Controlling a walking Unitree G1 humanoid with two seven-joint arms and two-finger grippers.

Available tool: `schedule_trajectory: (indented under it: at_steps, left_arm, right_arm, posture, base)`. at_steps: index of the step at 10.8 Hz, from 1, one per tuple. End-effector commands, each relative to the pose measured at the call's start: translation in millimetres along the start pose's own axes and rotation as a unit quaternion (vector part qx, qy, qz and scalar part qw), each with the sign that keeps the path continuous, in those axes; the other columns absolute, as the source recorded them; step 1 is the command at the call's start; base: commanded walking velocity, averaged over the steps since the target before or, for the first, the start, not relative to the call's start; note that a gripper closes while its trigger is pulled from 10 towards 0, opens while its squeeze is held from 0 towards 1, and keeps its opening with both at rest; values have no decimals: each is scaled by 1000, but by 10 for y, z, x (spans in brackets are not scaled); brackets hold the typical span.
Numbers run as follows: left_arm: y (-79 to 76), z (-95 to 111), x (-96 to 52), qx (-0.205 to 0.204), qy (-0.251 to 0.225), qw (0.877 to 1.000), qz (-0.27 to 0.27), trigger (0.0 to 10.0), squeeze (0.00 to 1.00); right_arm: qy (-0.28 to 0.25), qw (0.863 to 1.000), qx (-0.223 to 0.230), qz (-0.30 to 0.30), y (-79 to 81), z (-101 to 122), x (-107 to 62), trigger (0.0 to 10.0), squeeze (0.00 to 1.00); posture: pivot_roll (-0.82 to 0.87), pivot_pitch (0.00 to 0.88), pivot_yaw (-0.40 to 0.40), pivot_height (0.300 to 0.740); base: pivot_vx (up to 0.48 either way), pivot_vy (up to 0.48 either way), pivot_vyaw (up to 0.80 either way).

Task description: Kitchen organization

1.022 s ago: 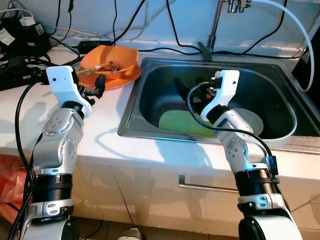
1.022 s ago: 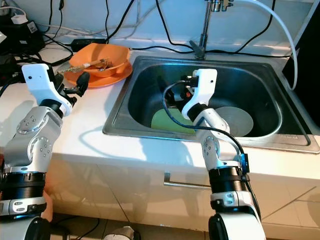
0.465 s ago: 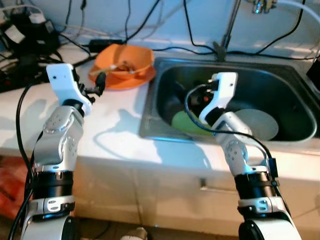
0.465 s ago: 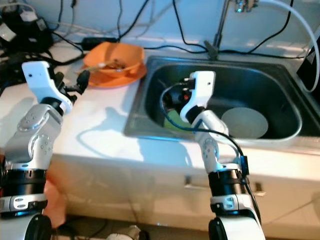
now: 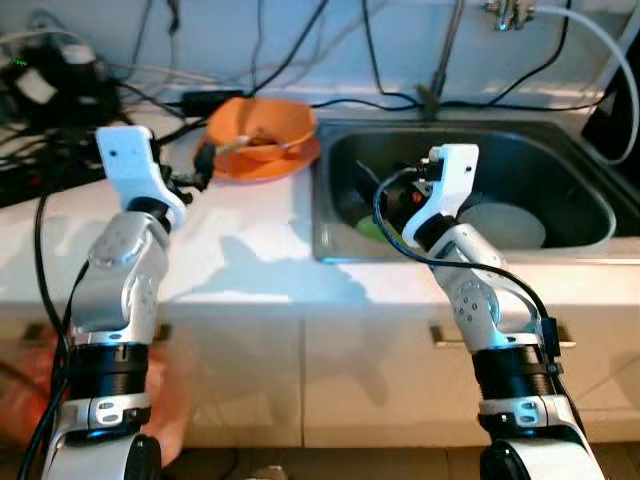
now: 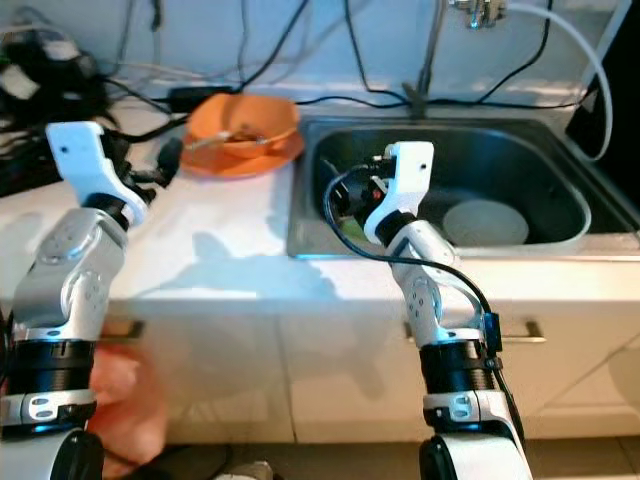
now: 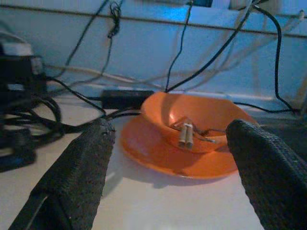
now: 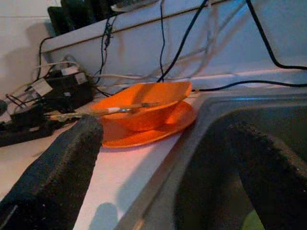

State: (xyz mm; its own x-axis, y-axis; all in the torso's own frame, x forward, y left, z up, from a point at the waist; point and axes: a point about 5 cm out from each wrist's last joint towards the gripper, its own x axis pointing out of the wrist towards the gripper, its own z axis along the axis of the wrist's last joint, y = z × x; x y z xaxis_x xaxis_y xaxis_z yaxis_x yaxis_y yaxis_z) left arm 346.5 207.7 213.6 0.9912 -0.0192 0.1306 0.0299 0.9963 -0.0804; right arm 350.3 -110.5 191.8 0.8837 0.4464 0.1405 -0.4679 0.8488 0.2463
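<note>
An orange bowl (image 5: pixel 262 122) with utensils (image 7: pixel 186 134) in it sits on an orange plate (image 5: pixel 262 162) on the white counter, left of the steel sink (image 5: pixel 334 243). In the sink lie a green plate (image 5: pixel 368 228) and a pale round plate (image 5: pixel 502 222). My left gripper (image 5: pixel 200 168) hovers over the counter just short of the orange plate, open, nothing between its fingers (image 7: pixel 91 158). My right gripper (image 5: pixel 372 196) hangs over the sink's left part above the green plate, open and empty, its fingers (image 8: pixel 72 153) pointing toward the bowl.
Black cables and power adapters (image 5: pixel 55 95) crowd the counter's back left. A faucet (image 5: pixel 447 45) and a white hose (image 5: pixel 605 70) rise behind the sink. Cabinet fronts with a handle (image 5: pixel 500 338) lie below the counter edge. A blurred orange-red shape (image 5: pixel 30 400) sits low left.
The whole picture has shifted: the camera has drawn back and more cabinet front shows. Both arms keep their pose and both grippers stay open.
</note>
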Motion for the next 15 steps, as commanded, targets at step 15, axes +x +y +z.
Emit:
schedule_trajectory:
  at_steps: [15]
  left_arm:
    - [-76,124,-15,-5,-31,999,-13,10000,0]
  right_arm:
    - [-23,1000,-10,-16,-83,97,-4,10000,0]
  posture:
    - [215,2,46,740]
  base:
    - [227,0,150]
